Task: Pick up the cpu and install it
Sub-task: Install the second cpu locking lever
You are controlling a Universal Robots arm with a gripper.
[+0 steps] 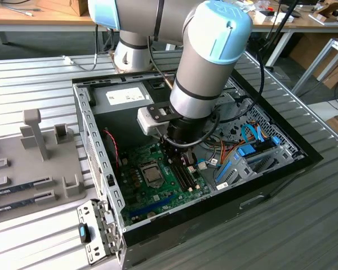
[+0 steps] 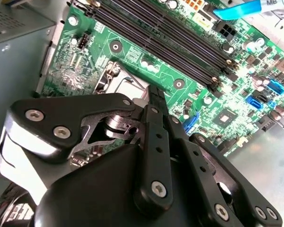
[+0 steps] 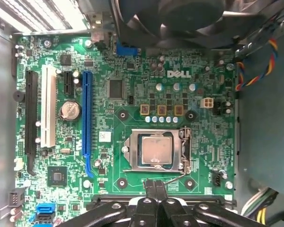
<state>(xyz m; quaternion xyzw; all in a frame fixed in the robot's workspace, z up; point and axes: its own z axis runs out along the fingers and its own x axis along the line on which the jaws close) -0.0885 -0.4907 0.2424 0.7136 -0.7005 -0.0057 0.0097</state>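
The cpu (image 3: 155, 150) is a silver-grey square lying flat inside the metal-framed socket (image 3: 128, 156) on the green motherboard (image 3: 132, 101). In the exterior view the cpu (image 1: 152, 174) sits in the open computer case, just toward the exterior view's left of my gripper (image 1: 177, 160). My gripper (image 3: 155, 186) hovers above the board beside the socket, between it and the black memory slots (image 2: 180, 35). Its two black fingers (image 2: 155, 97) are pressed together with nothing between them. Part of the socket (image 2: 120, 85) peeks out past the gripper body in the second wrist view.
The case walls (image 1: 87, 129) ring the board. A black fan (image 3: 180, 19) and coloured cables (image 3: 255, 66) border it. Blue and orange cables (image 1: 250, 140) lie at the exterior view's right. A grey tray (image 1: 39, 169) with memory sticks sits outside the case at the exterior view's left.
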